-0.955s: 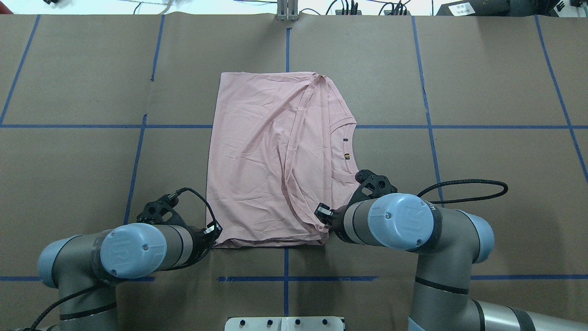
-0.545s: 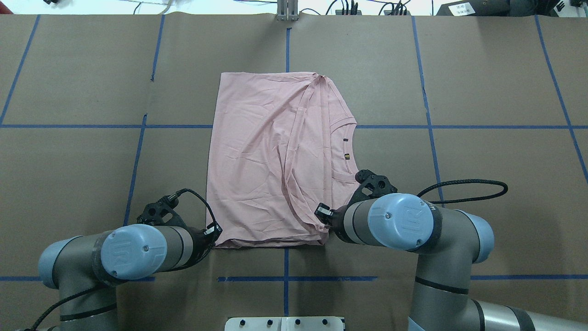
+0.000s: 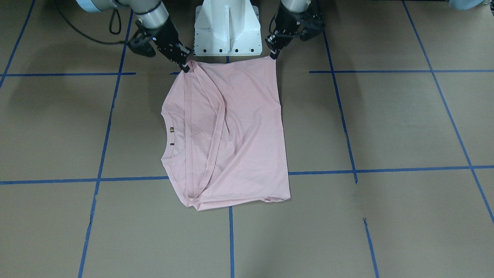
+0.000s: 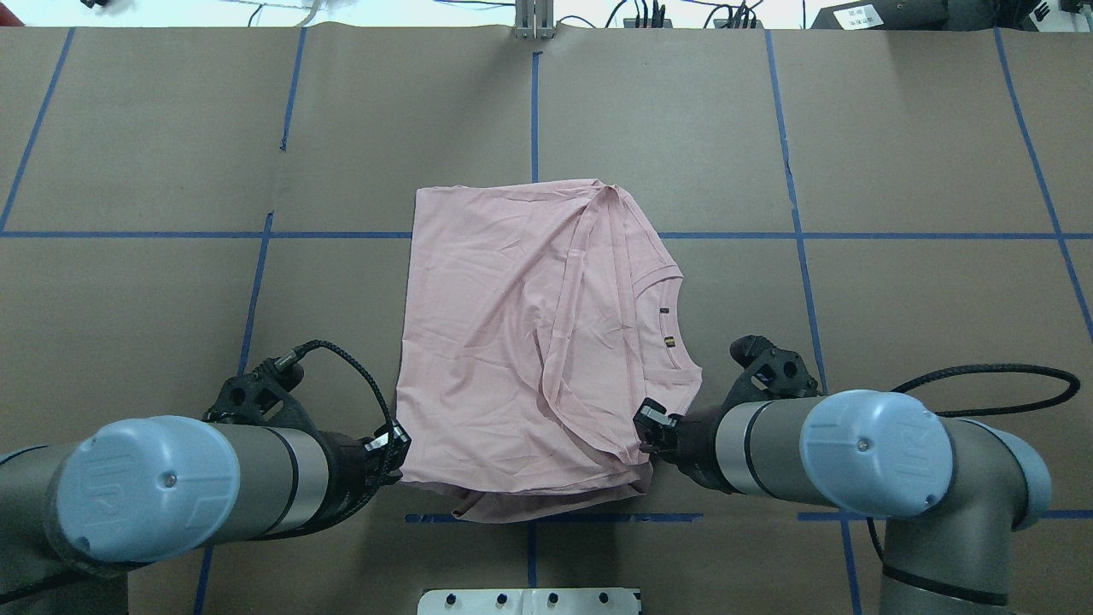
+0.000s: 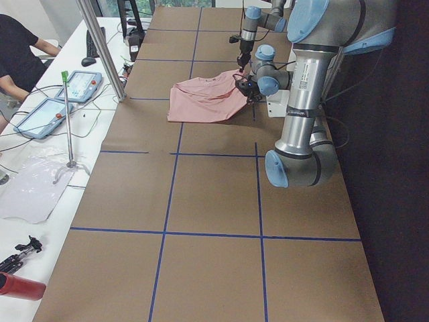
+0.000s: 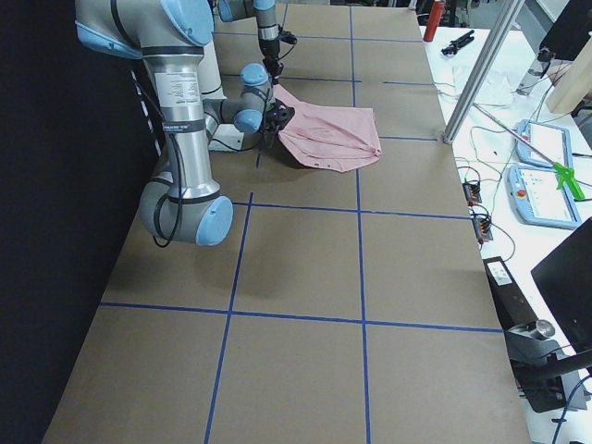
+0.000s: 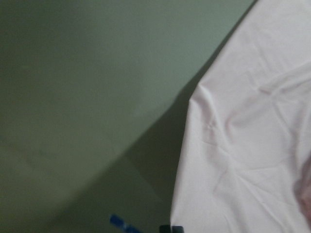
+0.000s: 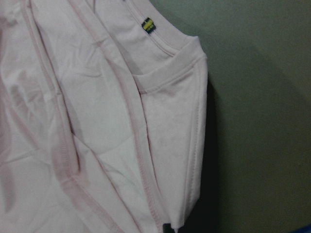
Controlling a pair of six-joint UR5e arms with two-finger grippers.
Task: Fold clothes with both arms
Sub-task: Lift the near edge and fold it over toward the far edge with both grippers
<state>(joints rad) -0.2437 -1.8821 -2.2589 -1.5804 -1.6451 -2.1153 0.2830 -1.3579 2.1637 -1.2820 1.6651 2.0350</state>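
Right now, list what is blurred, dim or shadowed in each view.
Left wrist view: dim, soft-focused, a dark shadow on the table beside the shirt. Right wrist view: sharper, seams and collar tag clear. Front-facing view: evenly lit, soft shadows at the top left. Side views: black along the robot's edge.

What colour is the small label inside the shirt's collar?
The label is dark with a yellow mark; the right wrist view shows it best.

Brown-papered bench (image 4: 897,128), gridded with blue tape lines (image 4: 534,111), lit evenly. Beyond the far edge, white side table (image 5: 40,194) carrying two teach pendants (image 5: 80,85); upright aluminium post (image 5: 100,47) at the seam. Darkness behind the near edge.
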